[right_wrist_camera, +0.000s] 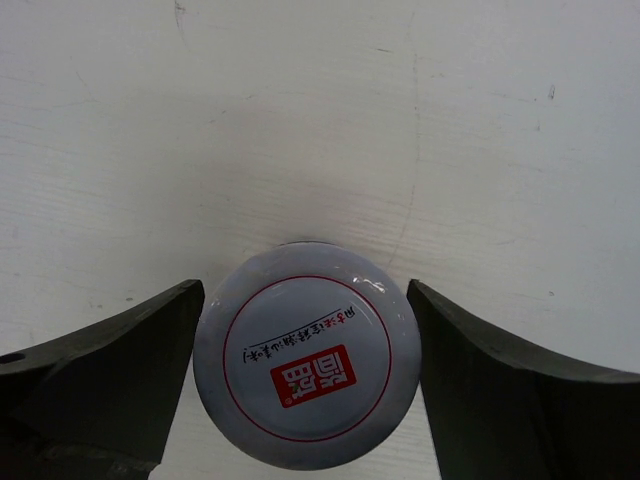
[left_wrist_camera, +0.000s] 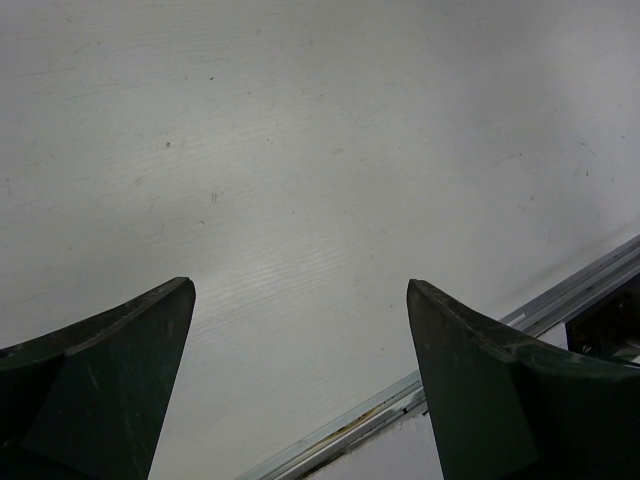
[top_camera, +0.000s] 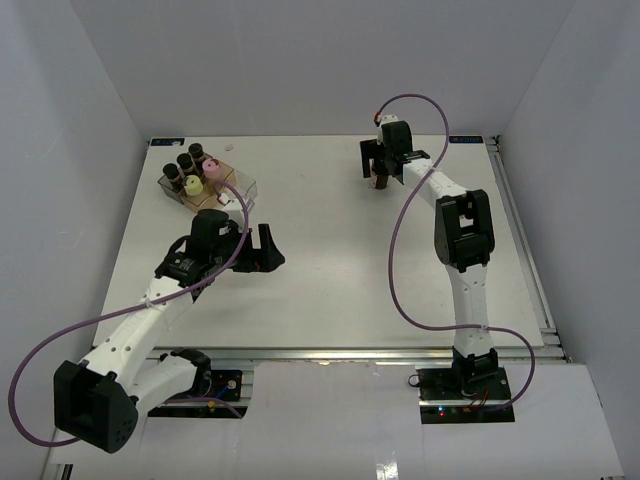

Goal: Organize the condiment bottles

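Left gripper (left_wrist_camera: pixel 300 290): released, the fingers wide apart over the bare table (left_wrist_camera: pixel 300 150), nothing between them.
Right gripper (top_camera: pixel 379 172): at the far side of the table, around the grey-lidded jar (right_wrist_camera: pixel 305 355). The fingers stand close at both sides of the lid; whether they press it, I cannot tell.
Grey-lidded jar: upright on the table, well apart from the bin (top_camera: pixel 243 188).
Only in right wrist view: the red label and red ring on the lid (from the top camera the gripper hides nearly all of this jar).
Only in top view: the bin at far left, holding three black-capped jars (top_camera: pixel 185 160), the pink-capped jar (top_camera: pixel 212 168) and the yellow jar (top_camera: pixel 193 185).
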`<move>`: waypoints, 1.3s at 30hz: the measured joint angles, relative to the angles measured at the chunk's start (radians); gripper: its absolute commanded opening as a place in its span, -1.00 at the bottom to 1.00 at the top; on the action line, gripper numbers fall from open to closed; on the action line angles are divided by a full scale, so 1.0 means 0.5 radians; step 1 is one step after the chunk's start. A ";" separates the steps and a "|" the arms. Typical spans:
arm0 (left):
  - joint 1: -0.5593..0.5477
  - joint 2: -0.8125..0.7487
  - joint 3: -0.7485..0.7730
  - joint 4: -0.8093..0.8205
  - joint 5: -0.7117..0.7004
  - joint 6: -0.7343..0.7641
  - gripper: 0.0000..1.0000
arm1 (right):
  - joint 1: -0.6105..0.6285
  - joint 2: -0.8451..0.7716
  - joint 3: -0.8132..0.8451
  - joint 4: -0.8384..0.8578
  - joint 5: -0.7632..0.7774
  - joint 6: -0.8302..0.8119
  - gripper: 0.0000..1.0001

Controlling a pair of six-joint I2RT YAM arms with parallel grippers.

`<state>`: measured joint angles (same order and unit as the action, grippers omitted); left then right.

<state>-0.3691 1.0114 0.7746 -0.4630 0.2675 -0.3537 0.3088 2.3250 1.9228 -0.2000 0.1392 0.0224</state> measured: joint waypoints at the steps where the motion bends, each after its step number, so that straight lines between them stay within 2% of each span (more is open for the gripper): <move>1: 0.000 0.004 0.000 -0.001 -0.006 0.002 0.96 | 0.000 0.001 0.000 0.001 -0.008 -0.004 0.49; 4: 0.000 0.012 0.000 -0.001 -0.027 0.004 0.96 | 0.000 0.000 -0.010 0.015 -0.024 -0.011 0.13; 9: 0.000 0.001 0.001 -0.012 -0.106 -0.013 0.96 | 0.019 -0.122 -0.240 0.150 -0.045 -0.041 -0.19; 12: 0.000 -0.027 0.018 -0.056 -0.182 -0.041 0.96 | 0.071 -0.284 -0.468 0.158 -0.045 -0.054 -0.23; 16: 0.000 -0.027 0.140 -0.172 -0.330 -0.086 0.96 | 0.270 -0.542 -0.845 0.211 0.002 -0.054 -0.24; 19: 0.001 -0.026 0.218 -0.235 -0.436 -0.117 0.96 | 0.559 -0.741 -1.123 0.252 0.042 -0.012 -0.24; 24: 0.002 -0.098 0.241 -0.353 -0.571 -0.177 0.96 | 1.082 -0.880 -1.354 0.377 0.078 0.108 -0.25; 28: 0.002 -0.206 0.241 -0.450 -0.628 -0.222 0.96 | 1.359 -0.897 -1.397 0.427 0.167 0.191 -0.10; 30: 0.002 -0.261 0.241 -0.486 -0.645 -0.241 0.96 | 1.444 -0.898 -1.416 0.459 0.229 0.224 0.10; 34: 0.002 -0.340 0.241 -0.549 -0.675 -0.264 0.96 | 1.531 -0.898 -1.419 0.464 0.300 0.281 0.66; 39: 0.002 -0.353 0.254 -0.615 -0.708 -0.274 0.96 | 1.543 -0.898 -1.411 0.424 0.343 0.305 0.96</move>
<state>-0.3683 0.8351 0.9017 -0.7704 -0.0863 -0.4908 1.0805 1.8759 1.2175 0.0120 0.3106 0.1750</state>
